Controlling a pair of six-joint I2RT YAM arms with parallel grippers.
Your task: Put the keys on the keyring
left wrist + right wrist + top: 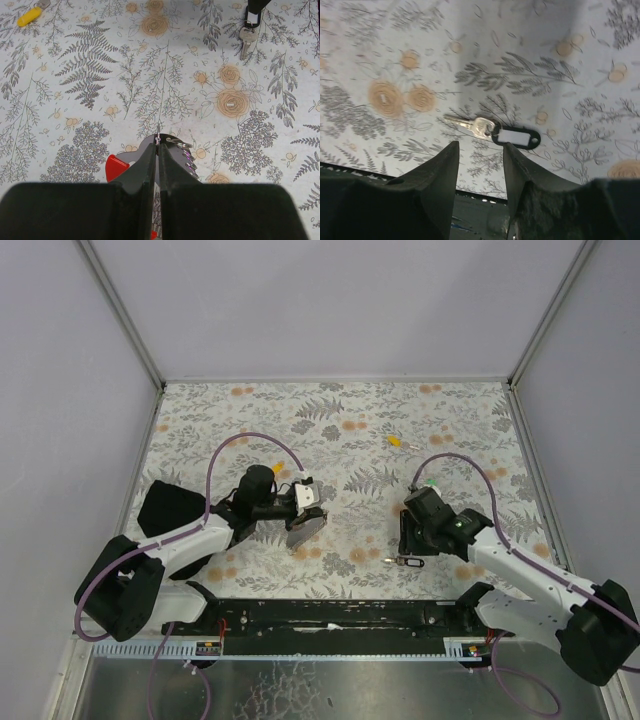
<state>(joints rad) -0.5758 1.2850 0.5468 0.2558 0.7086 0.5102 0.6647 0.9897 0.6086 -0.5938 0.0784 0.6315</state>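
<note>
My left gripper is shut on the keyring, pinching the top edge of its flat grey fan-shaped piece. The red part and several wire rings show beside the fingers. My right gripper is open just above the mat, with the black-headed key lying flat just beyond its fingertips. That key also shows in the top view and the left wrist view. A yellow key lies further back and also shows in the left wrist view. An orange key and a green key lie by the arms.
The floral mat is boxed in by white walls at the back and sides. A black flat object lies at the left beside the left arm. A black mounting rail runs along the near edge.
</note>
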